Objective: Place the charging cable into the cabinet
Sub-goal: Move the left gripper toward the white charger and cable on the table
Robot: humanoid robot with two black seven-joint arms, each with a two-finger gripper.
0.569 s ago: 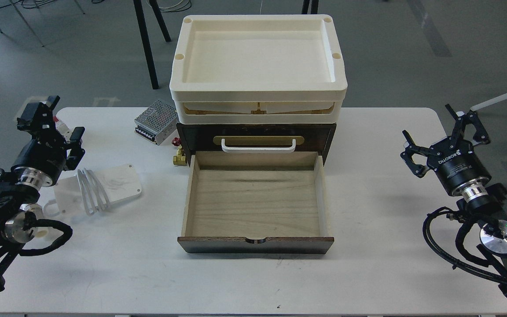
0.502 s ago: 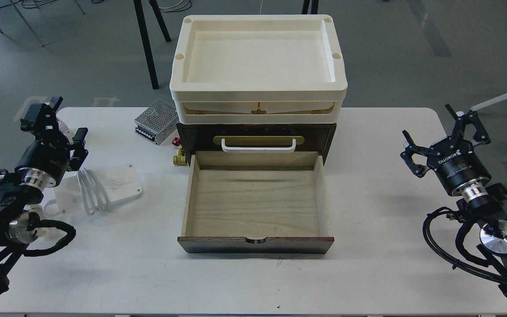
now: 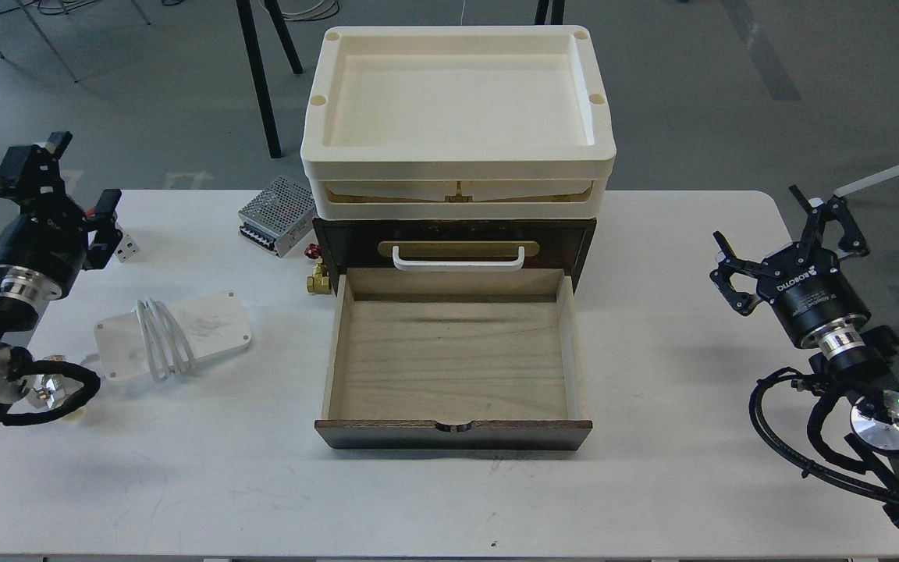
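Charging cable (image 3: pixel 172 337) lies flat on table left of the cabinet (image 3: pixel 453 343); light, stiff plate, loose loops, so I'd pinch across the wound middle; my left gripper (image 3: pixel 55 183) wide, empty.

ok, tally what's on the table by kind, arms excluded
cable on plate: 1
cabinet: 1, drawer open
cream trays on the cabinet: 2
grey supply box: 1
brass fitting: 1
red knob: 1
small white block: 1
silver valve: 1
Total: 9
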